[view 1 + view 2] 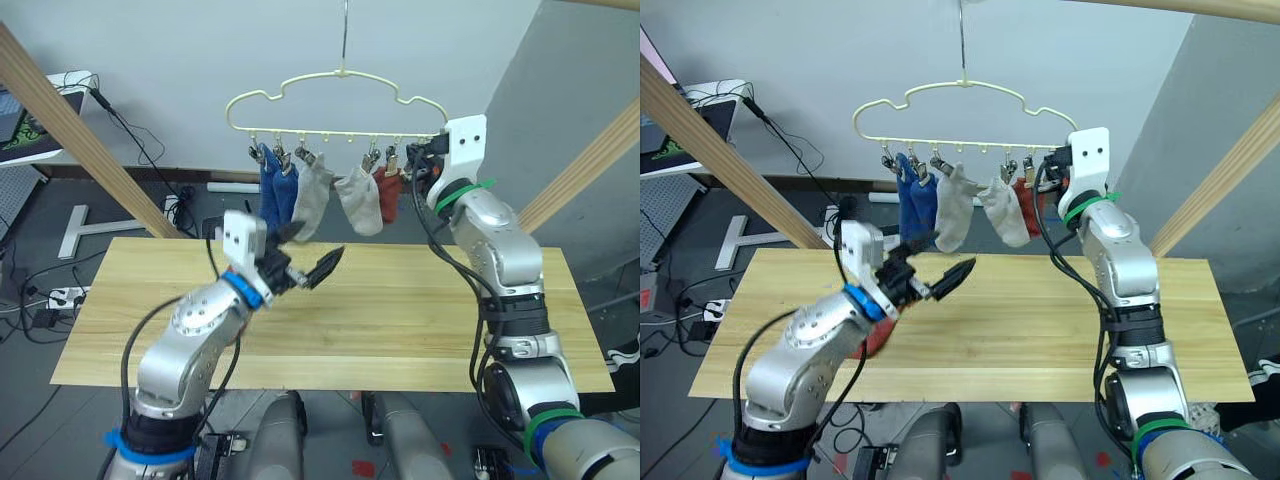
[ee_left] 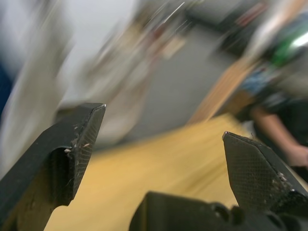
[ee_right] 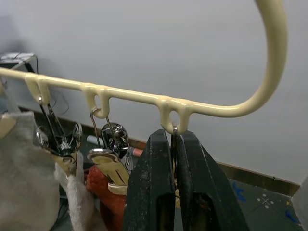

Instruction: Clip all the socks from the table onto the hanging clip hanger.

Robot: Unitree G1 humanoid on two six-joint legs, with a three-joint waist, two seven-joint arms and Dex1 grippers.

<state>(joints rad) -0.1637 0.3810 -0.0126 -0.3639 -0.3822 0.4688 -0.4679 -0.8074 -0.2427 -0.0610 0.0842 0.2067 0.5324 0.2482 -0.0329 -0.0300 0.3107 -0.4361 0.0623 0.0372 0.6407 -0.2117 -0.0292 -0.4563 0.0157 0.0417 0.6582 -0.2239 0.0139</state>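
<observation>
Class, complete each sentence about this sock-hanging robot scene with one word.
1. The thin cream-yellow wire clip hanger holds ___ blue knit socks.
2. The left gripper, above the pale wooden plank table, has its fingers ___.
3. The right gripper is shut on a small metal ___ at the hanger's end.
4. Between the blue socks and the rust-red sock hang two light ___ socks.

Missing words: two; open; clip; grey.

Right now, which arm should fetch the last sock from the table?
Left. The left gripper is open and well above the table, near the red sock beneath that arm. The right gripper is shut on the hanger's end clip.
</observation>
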